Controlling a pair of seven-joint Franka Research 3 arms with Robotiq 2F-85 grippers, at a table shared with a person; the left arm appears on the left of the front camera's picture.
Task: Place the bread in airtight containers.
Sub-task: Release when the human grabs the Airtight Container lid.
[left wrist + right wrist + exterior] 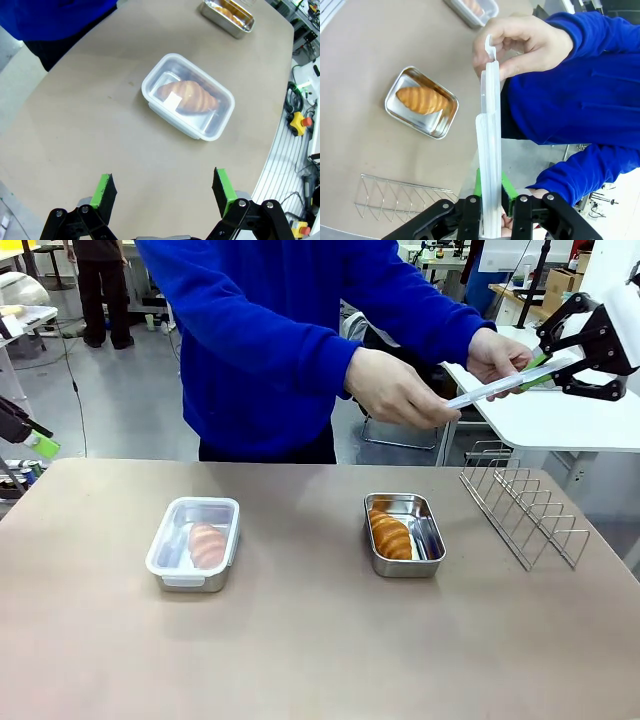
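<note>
One steel container [193,543] at the table's left has its clear lid on, with a croissant [206,545] inside. The other container [404,533] stands open near the middle, holding the second croissant [390,536]. My right gripper [548,368] is up at the far right, shut on one end of a clear plastic lid [497,390]. The person's two hands hold that lid too. In the right wrist view the lid [490,135] runs edge-on from my gripper [491,186] to the person's hand [520,42]. My left gripper [164,192] hangs open to the left of the lidded container [187,95].
A wire rack [525,510] stands at the table's right, beside the open container. The person in a blue sweater [260,330] leans over the far edge. A white side table [560,420] sits behind the rack. Bare tabletop [300,640] lies in front.
</note>
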